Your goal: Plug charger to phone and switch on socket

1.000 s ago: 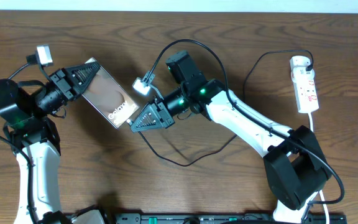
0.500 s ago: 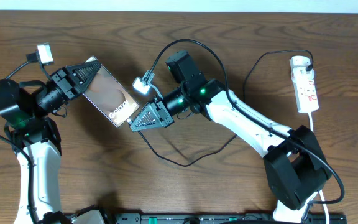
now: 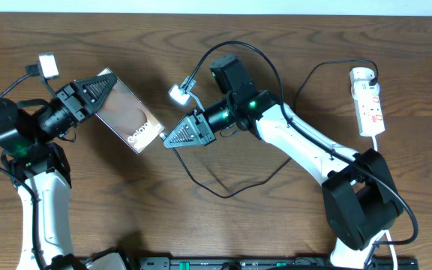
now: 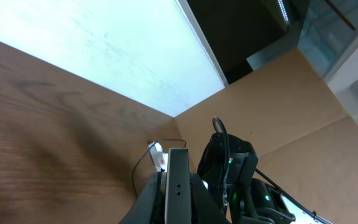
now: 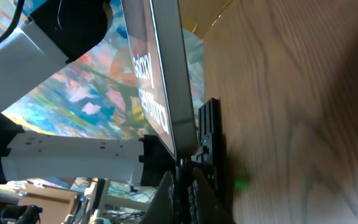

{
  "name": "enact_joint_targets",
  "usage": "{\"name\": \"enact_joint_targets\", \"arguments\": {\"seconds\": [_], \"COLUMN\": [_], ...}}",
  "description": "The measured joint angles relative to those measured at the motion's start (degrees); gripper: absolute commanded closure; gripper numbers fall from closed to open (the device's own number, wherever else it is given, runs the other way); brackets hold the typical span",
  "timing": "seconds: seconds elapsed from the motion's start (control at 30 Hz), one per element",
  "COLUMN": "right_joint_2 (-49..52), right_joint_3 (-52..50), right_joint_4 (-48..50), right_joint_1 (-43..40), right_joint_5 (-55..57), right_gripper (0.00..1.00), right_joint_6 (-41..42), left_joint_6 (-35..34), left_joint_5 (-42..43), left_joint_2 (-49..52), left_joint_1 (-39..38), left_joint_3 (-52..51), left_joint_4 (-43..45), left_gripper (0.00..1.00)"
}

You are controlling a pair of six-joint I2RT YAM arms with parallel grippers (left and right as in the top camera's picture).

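My left gripper [image 3: 105, 88] is shut on the phone [image 3: 130, 114] and holds it off the table, screen up. In the left wrist view the phone's pale edge [image 4: 178, 183] stands clamped between the jaws of that gripper [image 4: 178, 208]. My right gripper [image 3: 166, 141] is shut on the plug tip of the charger [image 3: 201, 184], right at the phone's lower end. In the right wrist view the plug [image 5: 182, 167] meets the bottom edge of the phone [image 5: 160, 81] just above this gripper [image 5: 185, 190]. The cable loops back to the socket [image 3: 368, 101] at the far right.
The wooden table [image 3: 276, 225] carries the charger cable's loop in the middle. The socket's white cord [image 3: 381, 161] runs down past the right arm's base [image 3: 358, 214]. Small white cameras [image 3: 49, 65] on black robot cables stand above each wrist.
The right gripper has shifted up and right with the plug, and the left gripper has hardly moved the phone, so the plug tip now sits against the phone's lower end.
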Motion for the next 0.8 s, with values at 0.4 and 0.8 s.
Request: {"name": "enact_joint_targets", "arguments": {"seconds": [0.4,0.8], "right_joint_2": [0.0,0.0], "right_joint_3": [0.0,0.0], "right_joint_4": [0.0,0.1], "right_joint_1": [0.0,0.0], "right_joint_5": [-0.1,-1.6], "right_gripper": [0.99,0.99], "right_joint_6": [0.0,-0.2], "left_joint_6": [0.0,-0.2], "left_joint_5": [0.2,-0.1], "left_joint_2": [0.0,0.0], "left_joint_1": [0.0,0.0], "left_joint_3": [0.0,0.0], "left_joint_4": [0.0,0.0], "left_gripper": [0.92,0.93]}}
